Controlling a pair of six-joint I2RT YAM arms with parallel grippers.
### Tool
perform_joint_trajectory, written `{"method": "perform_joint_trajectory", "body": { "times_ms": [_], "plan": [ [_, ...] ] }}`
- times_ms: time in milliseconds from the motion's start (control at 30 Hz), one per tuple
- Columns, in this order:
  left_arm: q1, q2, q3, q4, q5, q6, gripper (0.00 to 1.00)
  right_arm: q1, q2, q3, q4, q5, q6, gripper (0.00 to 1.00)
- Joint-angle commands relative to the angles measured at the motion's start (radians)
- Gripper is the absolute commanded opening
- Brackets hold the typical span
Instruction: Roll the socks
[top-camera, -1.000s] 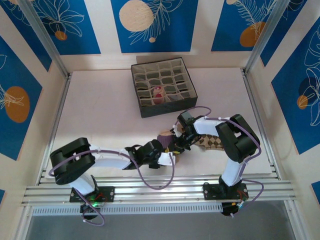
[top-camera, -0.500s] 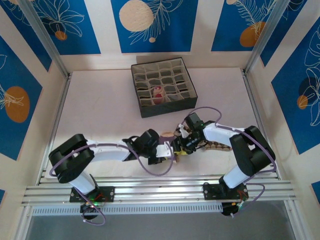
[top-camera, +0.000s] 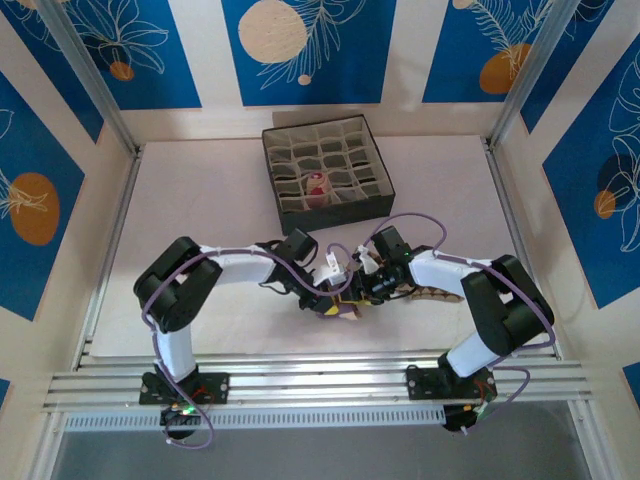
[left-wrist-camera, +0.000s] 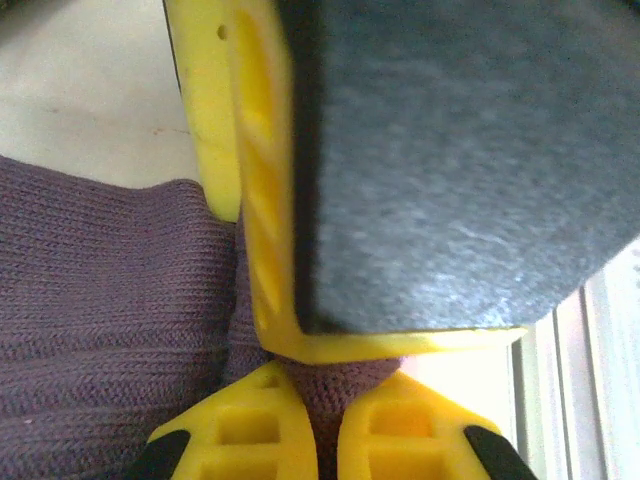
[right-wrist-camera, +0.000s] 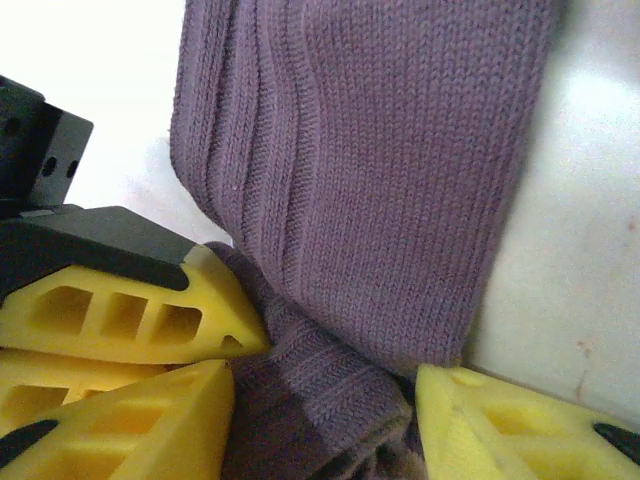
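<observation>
A dark purple sock (top-camera: 345, 310) lies at the front middle of the table, where both grippers meet. My left gripper (left-wrist-camera: 325, 395) is shut, with a fold of the purple sock (left-wrist-camera: 100, 330) pinched between its yellow fingertips. In the top view my left gripper (top-camera: 332, 298) comes at it from the left. My right gripper (right-wrist-camera: 328, 378) stands open, and bunched purple sock (right-wrist-camera: 380, 200) lies between its fingers (right-wrist-camera: 520, 425). My right gripper (top-camera: 361, 288) sits just right of the left one. A brown-cream diamond-patterned sock (top-camera: 437, 293) lies under the right arm. A beige and maroon rolled sock (top-camera: 316, 188) sits in the box.
The grey fabric compartment box (top-camera: 375, 195) stands at the back middle of the table. The right gripper's grey-padded finger (left-wrist-camera: 450, 160) hangs close over the left gripper's tips. An aluminium rail (top-camera: 320, 380) runs along the near edge.
My left gripper has closed on the purple sock and its arm has swung further in over the table. My right gripper has opened and shifted slightly right.
</observation>
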Motion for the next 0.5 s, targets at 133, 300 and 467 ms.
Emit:
{"method": "perform_joint_trajectory", "body": {
  "times_ms": [133, 300, 467],
  "plan": [
    [0.010, 0.103, -0.001, -0.116, -0.062, -0.054, 0.00, 0.018, -0.031, -0.003, -0.095, 0.049, 0.007, 0.52],
    [0.009, 0.104, 0.007, -0.137, -0.079, -0.048, 0.00, -0.034, -0.124, 0.008, -0.186, 0.132, 0.040, 0.52],
    [0.011, 0.123, 0.020, -0.155, -0.091, -0.056, 0.00, -0.020, -0.147, 0.002, -0.153, 0.054, 0.041, 0.53]
  ]
}}
